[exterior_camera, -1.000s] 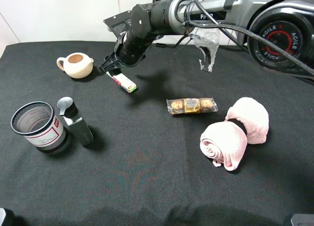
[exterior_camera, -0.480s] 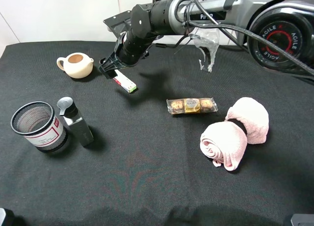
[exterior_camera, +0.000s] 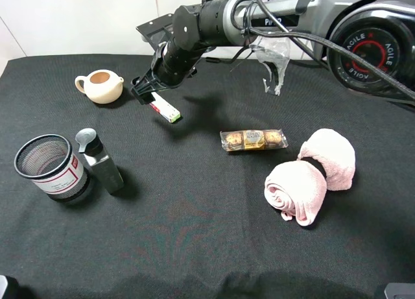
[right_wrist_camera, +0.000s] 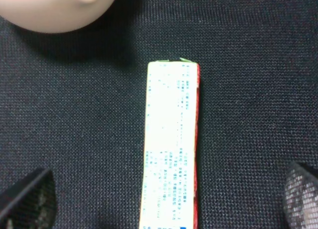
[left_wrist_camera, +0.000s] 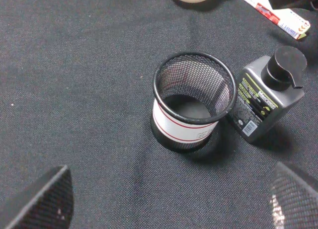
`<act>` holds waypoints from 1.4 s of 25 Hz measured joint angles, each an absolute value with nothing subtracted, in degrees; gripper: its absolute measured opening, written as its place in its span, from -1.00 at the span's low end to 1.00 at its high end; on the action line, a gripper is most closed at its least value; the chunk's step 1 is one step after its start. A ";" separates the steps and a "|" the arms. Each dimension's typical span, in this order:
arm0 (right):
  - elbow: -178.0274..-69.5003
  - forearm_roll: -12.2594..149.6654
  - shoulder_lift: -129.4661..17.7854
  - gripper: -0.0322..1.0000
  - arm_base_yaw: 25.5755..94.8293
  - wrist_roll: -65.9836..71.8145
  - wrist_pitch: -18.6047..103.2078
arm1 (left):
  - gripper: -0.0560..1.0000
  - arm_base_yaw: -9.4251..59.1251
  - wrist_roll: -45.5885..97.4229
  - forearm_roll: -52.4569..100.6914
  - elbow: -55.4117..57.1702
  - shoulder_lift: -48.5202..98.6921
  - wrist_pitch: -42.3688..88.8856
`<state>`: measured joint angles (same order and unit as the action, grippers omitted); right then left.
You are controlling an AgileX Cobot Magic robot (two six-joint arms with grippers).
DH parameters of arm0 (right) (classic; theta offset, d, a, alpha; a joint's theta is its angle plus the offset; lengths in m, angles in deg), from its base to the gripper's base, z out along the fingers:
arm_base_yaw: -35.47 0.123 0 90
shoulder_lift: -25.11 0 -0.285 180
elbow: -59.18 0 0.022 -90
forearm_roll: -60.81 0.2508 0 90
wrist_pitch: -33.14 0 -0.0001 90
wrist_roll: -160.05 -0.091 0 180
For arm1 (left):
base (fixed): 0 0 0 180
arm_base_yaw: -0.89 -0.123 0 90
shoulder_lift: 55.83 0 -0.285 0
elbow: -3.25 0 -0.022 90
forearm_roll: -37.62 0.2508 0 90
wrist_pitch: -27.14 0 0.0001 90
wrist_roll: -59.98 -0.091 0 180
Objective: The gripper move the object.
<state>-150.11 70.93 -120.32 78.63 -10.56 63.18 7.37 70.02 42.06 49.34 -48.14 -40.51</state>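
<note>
The object, a slim white box (exterior_camera: 166,109) with a green end and red markings, lies flat on the black cloth to the right of the teapot. My right gripper (exterior_camera: 144,91) reaches across from the right and hovers over the box's far end. In the right wrist view the box (right_wrist_camera: 170,144) lies lengthwise between the two wide-apart fingertips (right_wrist_camera: 27,199), which do not touch it. The right gripper (right_wrist_camera: 164,209) is open. My left gripper (left_wrist_camera: 166,204) is open and empty, short of the mesh cup. The box also shows in the left wrist view (left_wrist_camera: 276,18).
A cream teapot (exterior_camera: 101,85) sits left of the box. A black mesh cup (exterior_camera: 48,166) and a grey pump bottle (exterior_camera: 100,161) stand at front left. A packet of chocolates (exterior_camera: 253,140) and a rolled pink towel (exterior_camera: 311,176) lie at right.
My right gripper has moved a little down and toward the box, now covering its far end in the high view. The box and the other things have not moved.
</note>
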 joint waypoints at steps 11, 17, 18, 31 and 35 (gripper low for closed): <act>-150.11 70.87 -120.32 0.41 78.63 -10.56 66.48 | 0.68 7.37 70.02 42.06 49.34 -48.14 -40.51; -150.11 69.12 -119.89 0.41 78.63 -10.50 73.48 | 0.68 7.37 70.02 42.06 49.34 -48.14 -40.51; -150.11 68.61 -119.55 0.41 78.63 -10.50 74.81 | 0.68 7.37 70.02 42.06 49.34 -48.14 -40.51; -155.26 62.85 -113.43 0.41 78.63 -10.39 98.98 | 0.68 7.37 70.02 42.06 49.34 -48.14 -40.51; -158.12 61.80 -111.66 0.41 78.63 -10.26 102.29 | 0.68 7.37 70.02 42.06 49.34 -48.14 -40.51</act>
<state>-158.12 61.80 -111.66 78.63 -10.26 102.29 7.37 70.02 42.06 49.34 -48.14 -40.51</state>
